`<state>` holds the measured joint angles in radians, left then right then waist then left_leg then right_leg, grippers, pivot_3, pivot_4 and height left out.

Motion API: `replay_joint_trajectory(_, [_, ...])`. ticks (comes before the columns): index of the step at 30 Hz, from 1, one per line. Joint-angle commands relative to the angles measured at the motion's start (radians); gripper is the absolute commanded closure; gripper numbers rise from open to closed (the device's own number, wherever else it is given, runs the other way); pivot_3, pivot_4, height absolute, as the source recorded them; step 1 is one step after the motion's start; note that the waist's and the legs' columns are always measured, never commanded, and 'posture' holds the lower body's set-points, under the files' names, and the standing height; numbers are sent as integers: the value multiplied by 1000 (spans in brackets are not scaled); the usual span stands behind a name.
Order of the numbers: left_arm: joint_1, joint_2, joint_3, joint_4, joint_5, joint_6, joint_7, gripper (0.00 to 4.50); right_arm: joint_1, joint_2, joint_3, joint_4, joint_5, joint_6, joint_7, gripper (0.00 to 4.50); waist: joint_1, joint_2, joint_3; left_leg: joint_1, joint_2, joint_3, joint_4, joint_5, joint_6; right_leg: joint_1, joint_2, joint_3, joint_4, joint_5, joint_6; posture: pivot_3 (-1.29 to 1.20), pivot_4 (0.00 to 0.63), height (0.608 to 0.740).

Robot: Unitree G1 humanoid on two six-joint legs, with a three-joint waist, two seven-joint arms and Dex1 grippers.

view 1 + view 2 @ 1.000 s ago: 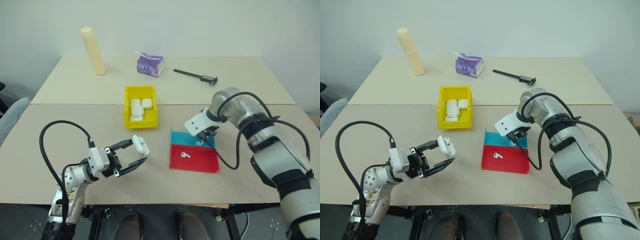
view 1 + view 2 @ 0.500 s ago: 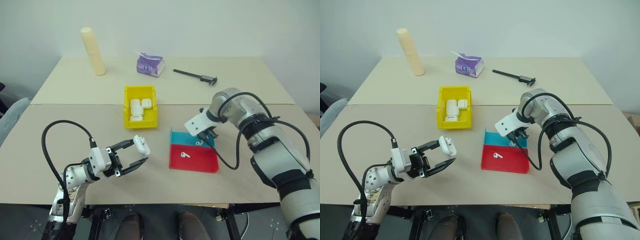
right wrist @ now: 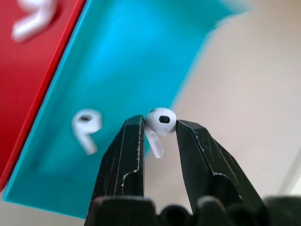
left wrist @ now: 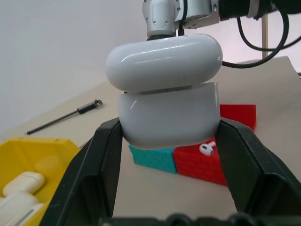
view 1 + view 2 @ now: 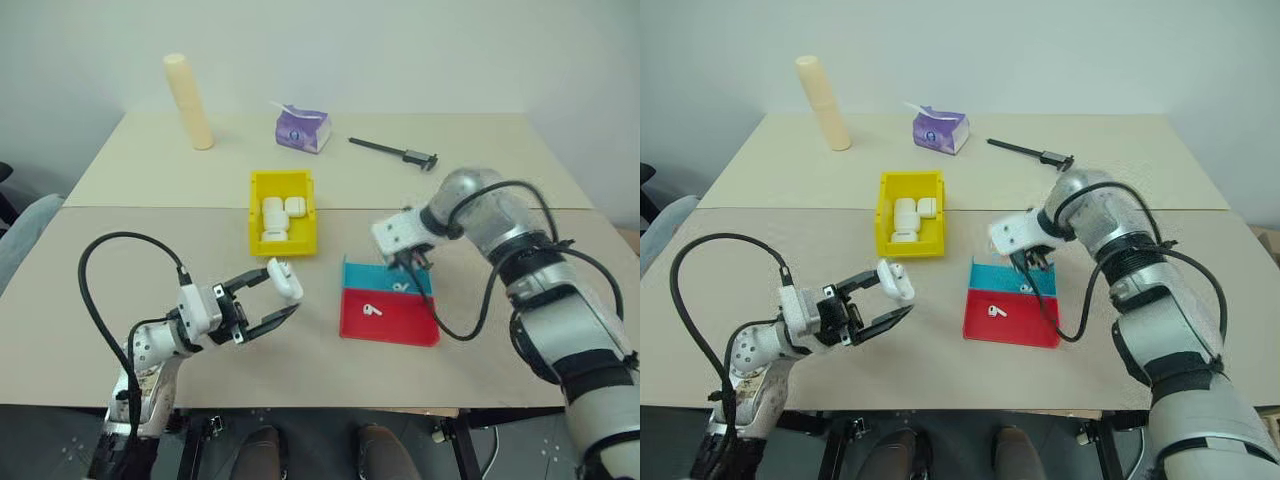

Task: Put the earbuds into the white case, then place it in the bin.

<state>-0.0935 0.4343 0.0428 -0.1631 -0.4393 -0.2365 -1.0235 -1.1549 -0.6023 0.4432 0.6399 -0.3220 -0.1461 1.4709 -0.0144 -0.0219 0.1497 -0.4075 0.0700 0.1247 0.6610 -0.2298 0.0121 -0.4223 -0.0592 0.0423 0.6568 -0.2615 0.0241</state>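
The bin point(image 5: 281, 212) held cases on the table point(image 5: 140, 240); two trays point(image 5: 388, 305) lay to its right, each holding an earbud.

Head stereo overhead; wrist cameras close-up.

Beige table point(image 5: 150, 250), plain, perhaps white wall point(image 5: 420, 50)

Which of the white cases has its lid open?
The white case held in the left hand has its lid raised; those in the yellow bin look closed.
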Motion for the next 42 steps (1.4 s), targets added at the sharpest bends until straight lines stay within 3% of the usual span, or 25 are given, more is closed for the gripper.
replay_joint_trajectory(1, [-34, 2, 7, -38, -48, 26, 11, 1790, 48, -83, -144, -279, 150, 227, 68, 3196, 3, 0, 0, 0, 0, 0, 0, 0, 0, 0, 0, 0, 0, 0, 0, 0, 150, 740])
replay_joint_trajectory(4, [-67, 11, 3, -18, -67, 45, -11, 1790, 150, -154, -200, -466, 207, 358, 67, 3196, 6, 0, 0, 1, 0, -1, 0, 0, 0, 2, 0, -1, -2, 0, 0, 0, 150, 740])
replay_joint_trajectory(9, [-128, -1, -6, 24, -79, 53, -38, 1790, 198, -167, -328, -640, 335, 661, -18, 3196, -2, 0, 0, 1, -1, -1, 0, 1, 0, 1, 0, 0, 1, 0, 0, 0, 150, 740])
replay_joint_trajectory(14, [-254, -94, -43, 76, -116, 83, -31, 1790, 236, -147, -691, -850, 681, 1045, -133, 3196, 10, 0, 0, 0, -1, -4, 0, 2, 0, 1, 1, -1, 1, 0, 0, 0, 150, 740])
replay_joint_trajectory(18, [-305, -132, -64, 30, -187, 170, -41, 1790, 269, -97, -875, -996, 899, 1261, -267, 3196, 14, 0, 0, -1, -1, -8, 0, 2, 0, 3, 0, -1, -2, 1, 0, 0, 150, 740])
replay_joint_trajectory(23, [-370, -131, -92, -18, -282, 275, -117, 1790, 342, 55, -1077, -1214, 1243, 1466, -484, 3196, 3, 0, 0, 0, -1, -11, 0, 2, 0, 2, 2, -1, 1, 1, 0, 0, 150, 740])
replay_joint_trajectory(27, [-385, -119, -96, -25, -295, 292, -179, 1790, 437, 158, -1121, -1295, 1505, 1449, -701, 3196, -4, 0, -1, 0, -1, -11, 0, 3, 1, 4, 2, 0, 0, 1, 1, 0, 150, 740])
replay_joint_trajectory(31, [-389, -117, -96, -34, -299, 314, -202, 1790, 549, 188, -1064, -1369, 1671, 1344, -869, 3196, -2, 0, -1, 0, -1, -12, 0, 3, 1, 4, 2, -1, 0, 1, 1, 0, 150, 740])
replay_joint_trajectory(37, [-384, -121, -102, -25, -269, 307, -209, 1790, 627, 142, -934, -1388, 1790, 1222, -1017, 3196, -5, 0, -1, 0, -2, -12, 0, 3, 1, 4, 2, -1, -1, 0, 1, 0, 150, 740])
replay_joint_trajectory(42, [-371, -130, -103, -39, -264, 311, -199, 1790, 672, 93, -838, -1401, 1765, 1135, -1024, 3196, -5, 0, -1, -1, -2, -13, 0, 3, 1, 4, 2, -1, -2, 0, 2, 0, 150, 740])
